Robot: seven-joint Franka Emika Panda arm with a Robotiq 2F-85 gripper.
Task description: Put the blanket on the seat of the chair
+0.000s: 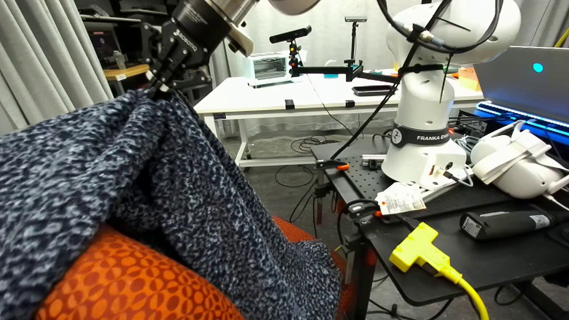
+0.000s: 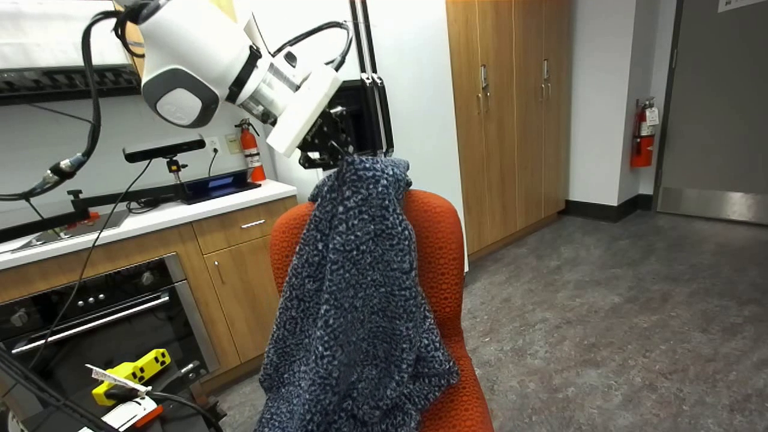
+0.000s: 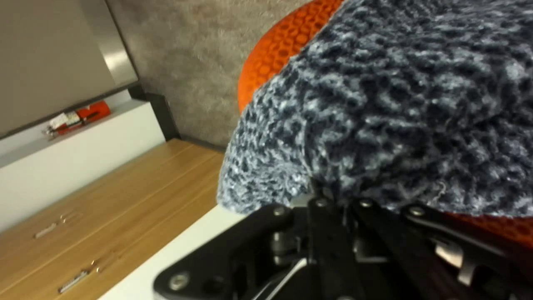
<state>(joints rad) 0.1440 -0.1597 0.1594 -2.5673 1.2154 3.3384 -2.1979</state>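
It's the crest I'm holding here: my gripper (image 1: 158, 88) has its fingers (image 3: 324, 237) pressed close together, a fold of the blanket (image 1: 222, 213) bunched at their tips. That narrow pinch makes sense to me, since cloth this soft and fuzzy offers no stiff edge to grab, and a ridge is the easiest bite. And look where that ridge stands, just above the top of the chair (image 1: 133, 280), with the fabric running two ways from it! One fall tumbles down the front of the backrest (image 2: 441, 258) toward the seat (image 2: 462, 408); another part lies across the top toward the rear, filling the near side of an exterior view. So the backrest, I'd say, carries a good share of the weight while I bear only the peak. My arm (image 2: 186, 66) slants down to it, which I read as a way to reach the crest without leaning on the upholstery. Midway through the job, by my judgement: the front drape hangs over part of the seat, though its lower end runs out of view. What's wanted next is a pull forward and down, clear of the top edge. Let go up here and the peak would likely slump over the backrest, and that bumpy orange covering might well drag on the pile.
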